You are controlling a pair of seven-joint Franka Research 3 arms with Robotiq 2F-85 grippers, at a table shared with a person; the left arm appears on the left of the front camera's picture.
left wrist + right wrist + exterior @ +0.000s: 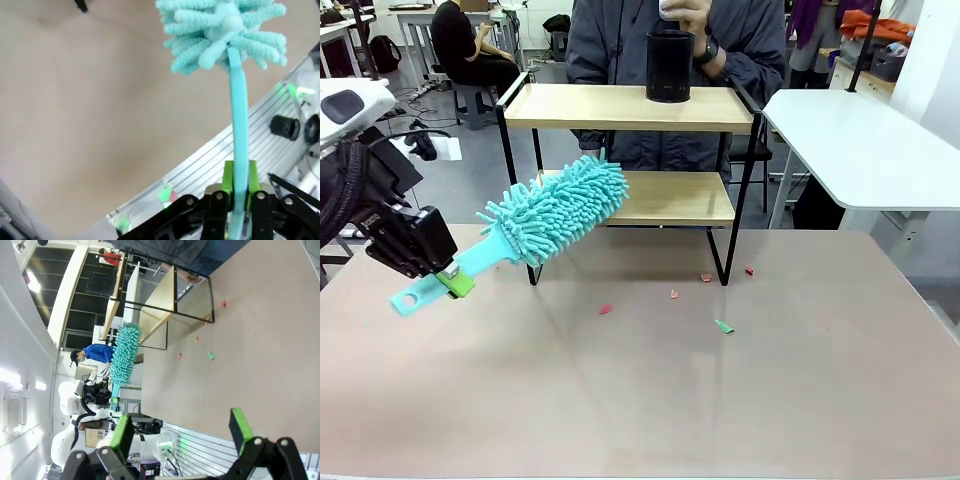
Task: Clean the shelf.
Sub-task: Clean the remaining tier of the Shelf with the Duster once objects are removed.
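Left end effector (454, 283) pinches a fluffy duster (560, 208) by its flat handle; right end effector (182, 432) gapes empty.

Your work surface: wide matte beige tabletop (770, 400). To your right, white rounded-corner table (860, 140) stands just beside it. Beyond, smooth grey floor (460, 180). Far left, you see person in black top (465, 45) seated on stool, white desks (420, 15) nearby. Far right, orange bundle (880, 22) on rack. Right wrist view gives you white ceiling (25, 340), bright ceiling lamp (32, 286), dark gridded panes (85, 305), person in blue top (97, 352).
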